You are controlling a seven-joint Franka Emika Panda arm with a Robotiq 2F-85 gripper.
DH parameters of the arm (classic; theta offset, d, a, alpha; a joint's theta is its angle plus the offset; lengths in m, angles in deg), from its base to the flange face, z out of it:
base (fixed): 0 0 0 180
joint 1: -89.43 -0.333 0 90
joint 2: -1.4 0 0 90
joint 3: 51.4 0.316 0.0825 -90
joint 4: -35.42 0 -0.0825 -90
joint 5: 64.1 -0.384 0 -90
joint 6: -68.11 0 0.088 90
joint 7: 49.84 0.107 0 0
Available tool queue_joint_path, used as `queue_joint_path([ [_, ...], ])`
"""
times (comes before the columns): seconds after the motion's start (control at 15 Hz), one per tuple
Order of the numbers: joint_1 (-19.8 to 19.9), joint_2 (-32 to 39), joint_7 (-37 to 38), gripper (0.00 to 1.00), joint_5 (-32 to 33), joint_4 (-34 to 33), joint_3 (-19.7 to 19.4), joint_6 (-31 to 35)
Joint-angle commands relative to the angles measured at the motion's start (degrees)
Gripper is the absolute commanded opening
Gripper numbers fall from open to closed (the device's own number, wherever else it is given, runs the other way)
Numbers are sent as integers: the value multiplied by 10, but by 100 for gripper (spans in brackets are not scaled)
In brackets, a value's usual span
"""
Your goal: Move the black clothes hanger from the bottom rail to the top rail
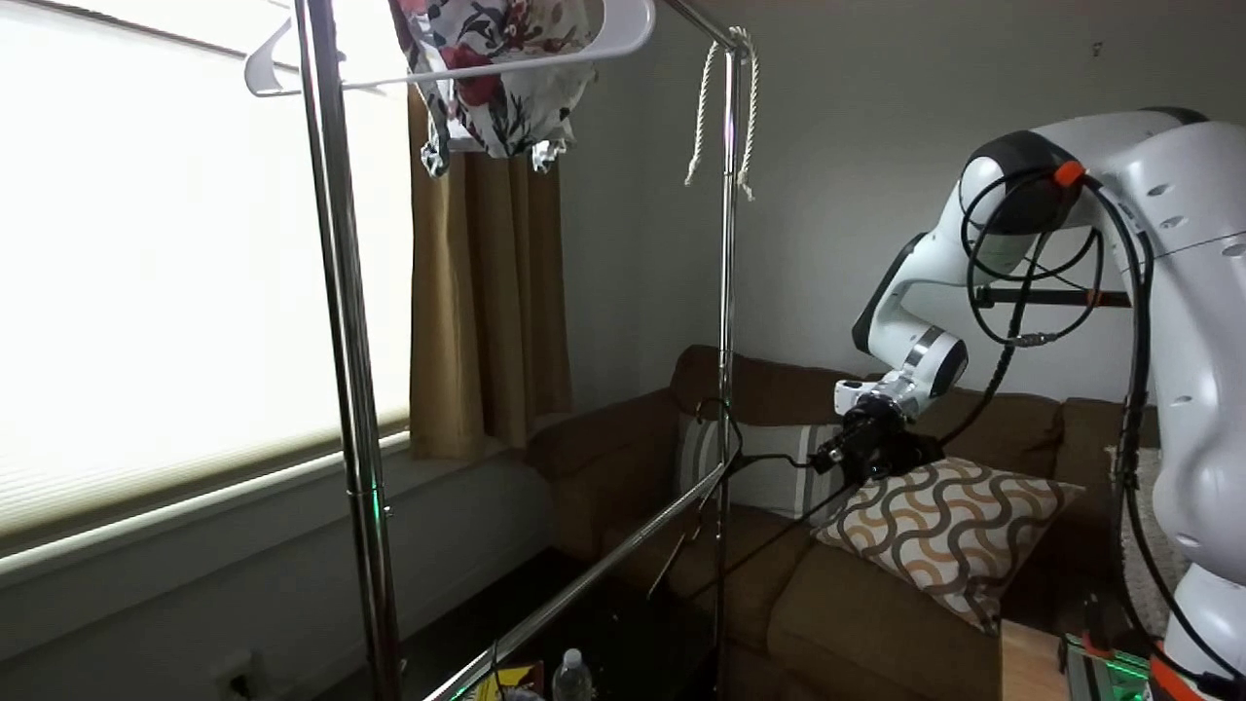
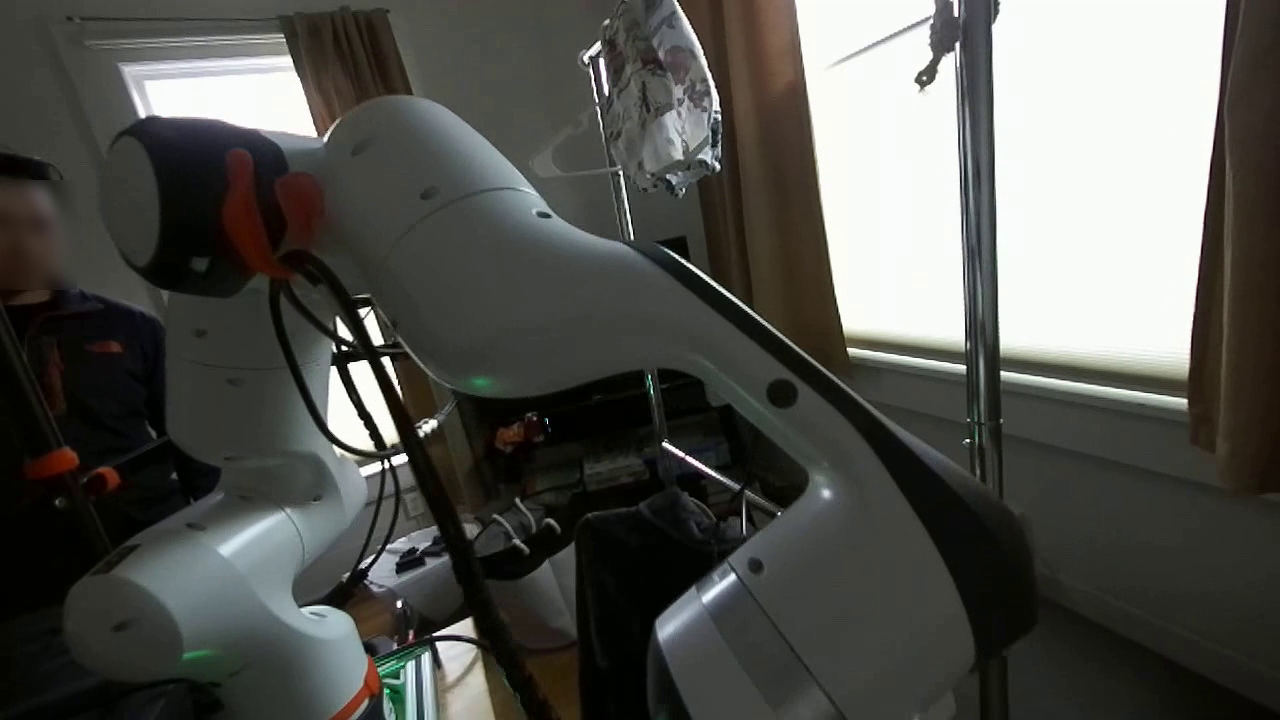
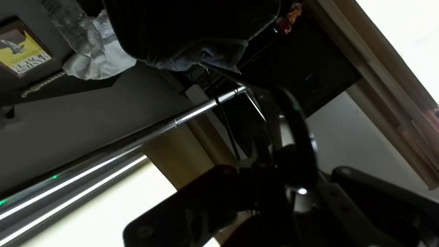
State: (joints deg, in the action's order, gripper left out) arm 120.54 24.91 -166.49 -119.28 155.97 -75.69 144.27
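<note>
Black clothes hanger [image 1: 774, 456]: thin, triangular, held tilted with its hook uppermost, in front of the brown sofa [image 1: 866, 613] and a striped cushion [image 1: 764, 498]. Location: at the end of the bottom rail [image 1: 589, 576] nearer the sofa, overlapping an upright pole [image 1: 728, 243] in an exterior view; whether hook or neck touches pole or rail, cannot tell. Gripper [image 1: 825, 458]: narrow, jaws closed upon one corner of the hanger; dark on dark in the wrist view, where fingers and a blurred curved bar merge. Robot arm [image 1: 1183, 389]: white with black covers, reaching in over the sofa. Top rail [image 1: 697, 21]: chrome, partly cut off by the frame, well above the hanger. Rope [image 1: 701, 117]: pale, twisted, looped about the corner of that rail, two ends dangling. White hanger [image 1: 623, 34] with floral garment [image 1: 516, 107]: high on the rack, upper part out of frame, seen in both exterior views. Patterned cushion [image 1: 949, 531]: grey and orange waves, on the sofa, below the gripper. Plastic bottle [image 1: 572, 679]: upright, low, beside the bottom rail. Yellow-covered book [image 3: 25, 51]: at the edge of the wrist view. Dark cloth [image 2: 625, 590]: hanging low, partly behind the arm. Person [image 2: 95, 370]: dark jacket, face blurred, at the edge of an exterior view.
</note>
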Motion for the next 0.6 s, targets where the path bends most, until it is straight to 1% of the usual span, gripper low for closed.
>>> queue_joint_path([
  [0.0, 4, -36, 75, 2, 14, -19, -1, -61],
  [0.07, 5, -42, 100, 2, 8, -27, 0, -84],
  [0.2, 9, -51, 127, 2, -25, -32, 0, -114],
  [0.27, 5, -61, 134, 2, -41, -27, -1, -109],
  [0.33, 0, -75, 132, 2, -60, -16, -3, -87],
  [0.4, -7, -105, 123, 2, -81, 9, -6, -61],
  [0.53, -12, -143, 122, 2, -121, 35, -11, -32],
])
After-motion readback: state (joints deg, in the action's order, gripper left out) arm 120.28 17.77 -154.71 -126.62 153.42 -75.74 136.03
